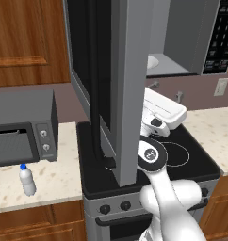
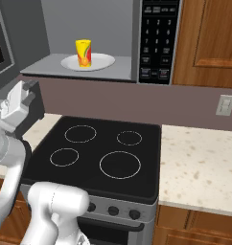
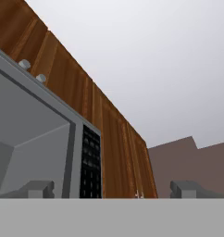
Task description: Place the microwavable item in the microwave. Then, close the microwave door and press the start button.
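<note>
The yellow cup (image 2: 83, 53) with its red-orange mark stands upright on a white plate (image 2: 103, 61) inside the grey microwave (image 2: 89, 19). The microwave door (image 1: 117, 84) is swung wide open, its dark glass and vertical handle (image 1: 94, 94) facing the left base camera. My gripper (image 3: 113, 190) is open, fingertips (image 3: 37, 189) wide apart with nothing between them. The hand (image 2: 23, 107) hangs over the stove's left side, below the cavity and next to the open door, looking up at the black keypad (image 3: 90, 162).
A black glass stovetop (image 2: 108, 153) lies under the microwave. A dark grey toaster oven (image 1: 21, 132) and a clear bottle with a blue cap (image 1: 26, 180) stand on the left counter. Wooden cabinets (image 2: 209, 38) flank the microwave; a wall outlet (image 2: 226, 104) is at right.
</note>
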You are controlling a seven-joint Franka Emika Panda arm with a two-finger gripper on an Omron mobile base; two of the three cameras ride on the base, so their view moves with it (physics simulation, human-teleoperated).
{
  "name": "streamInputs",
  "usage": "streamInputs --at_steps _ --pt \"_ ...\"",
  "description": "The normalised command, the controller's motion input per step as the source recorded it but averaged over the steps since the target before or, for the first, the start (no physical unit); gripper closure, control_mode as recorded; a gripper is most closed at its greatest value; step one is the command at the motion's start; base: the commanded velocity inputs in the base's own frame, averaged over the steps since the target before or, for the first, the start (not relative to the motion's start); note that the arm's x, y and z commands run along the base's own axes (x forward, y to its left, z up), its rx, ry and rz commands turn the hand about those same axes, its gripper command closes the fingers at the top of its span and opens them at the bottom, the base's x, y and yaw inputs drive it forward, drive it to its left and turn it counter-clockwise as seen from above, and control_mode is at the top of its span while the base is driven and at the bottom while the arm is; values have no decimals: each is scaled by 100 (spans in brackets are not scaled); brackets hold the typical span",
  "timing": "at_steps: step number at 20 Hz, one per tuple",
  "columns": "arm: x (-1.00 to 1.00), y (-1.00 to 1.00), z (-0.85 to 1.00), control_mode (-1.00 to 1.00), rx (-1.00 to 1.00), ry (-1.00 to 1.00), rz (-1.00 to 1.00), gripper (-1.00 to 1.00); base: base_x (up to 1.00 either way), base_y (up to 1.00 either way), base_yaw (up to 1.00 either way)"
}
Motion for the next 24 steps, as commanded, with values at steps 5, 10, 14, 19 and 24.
streamInputs --at_steps 5,10,14,19,24 --pt "-18 60 -14 -100 -5 0 0 -100 0 0 0" --pt "0 3 -50 -100 0 -8 8 -100 0 0 0" --pt "-1 2 -46 -100 0 -13 13 -100 0 0 0" --pt "-14 47 -29 -100 0 -15 17 -100 0 0 0" --pt "-12 75 -28 -100 0 -11 18 -100 0 0 0"
